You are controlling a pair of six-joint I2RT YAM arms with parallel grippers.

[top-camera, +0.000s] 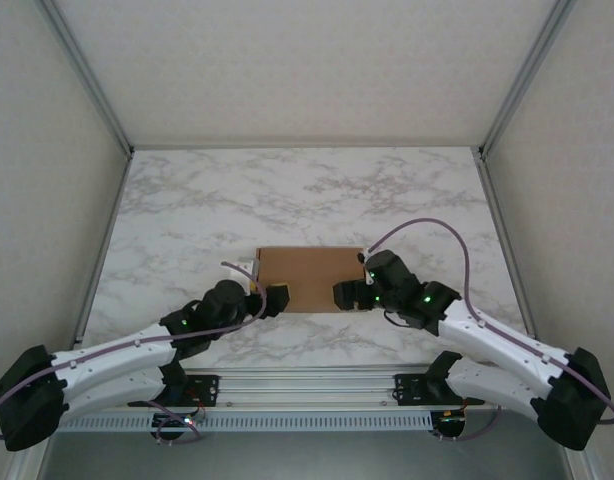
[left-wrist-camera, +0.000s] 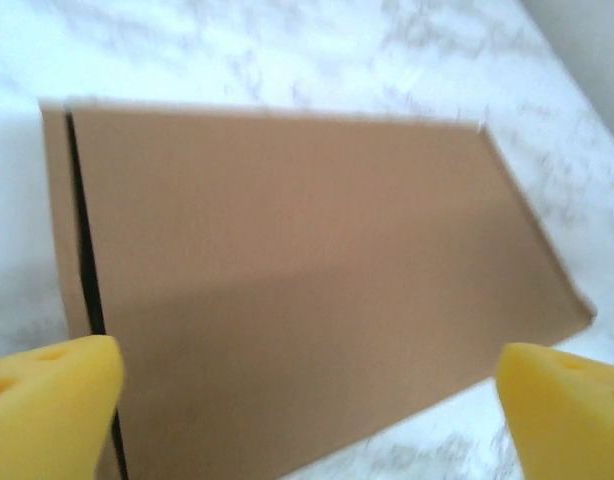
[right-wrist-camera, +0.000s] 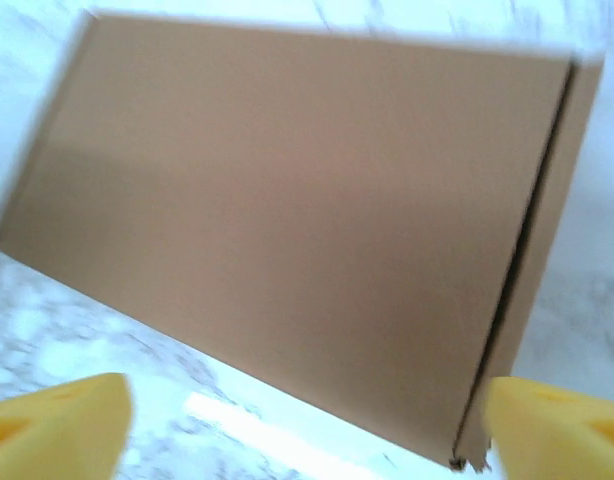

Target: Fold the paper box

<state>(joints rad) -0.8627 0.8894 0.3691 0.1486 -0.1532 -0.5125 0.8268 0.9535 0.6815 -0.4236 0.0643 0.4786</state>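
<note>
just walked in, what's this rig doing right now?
Two arms are working on a paper box that lies flat on the marble table. It looks folded shut, lid side up. The left pincer and the right pincer sit at the box's near edge, one toward each end. Both are wide open and neither is gripping the box. From each wrist camera the box lies just ahead of the yellow fingertips.

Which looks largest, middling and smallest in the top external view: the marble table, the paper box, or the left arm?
1. marble table
2. left arm, though it is nearer the camera, which may flatter it
3. paper box
</note>
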